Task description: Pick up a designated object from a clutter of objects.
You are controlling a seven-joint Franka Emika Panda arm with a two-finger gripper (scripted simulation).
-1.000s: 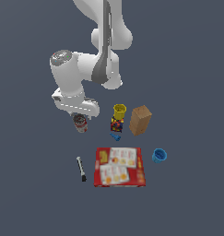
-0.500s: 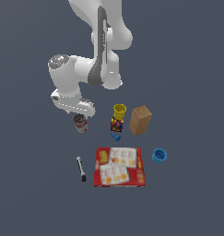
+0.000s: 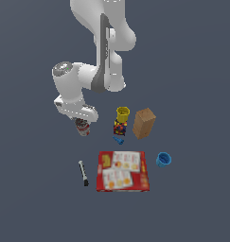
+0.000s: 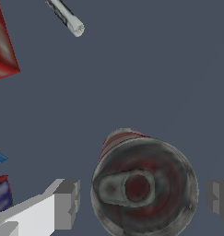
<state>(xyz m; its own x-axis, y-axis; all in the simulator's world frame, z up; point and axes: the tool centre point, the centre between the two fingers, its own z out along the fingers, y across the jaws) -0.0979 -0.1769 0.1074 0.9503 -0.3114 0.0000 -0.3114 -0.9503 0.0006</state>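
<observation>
Red-and-white labelled tin can [image 4: 143, 184] stands at the exterior view's left of the clutter, apart from the yellow cup [image 3: 122, 113]. Your gripper [image 4: 143, 200] is spread, fingers either side, not touching. Judged rigid, light, slick-walled: clamp mid-label, below the rim.

We see both renders lit flat and evenly, with no cast shadows on the dull slate-blue ground and only a soft sheen on the white arm [image 3: 100, 56]. The exterior view is soft and low in detail, so the flat red box [image 3: 122, 171] shows only smeared print. In the wrist view, the can [image 4: 143, 184] has blurry textures.
</observation>
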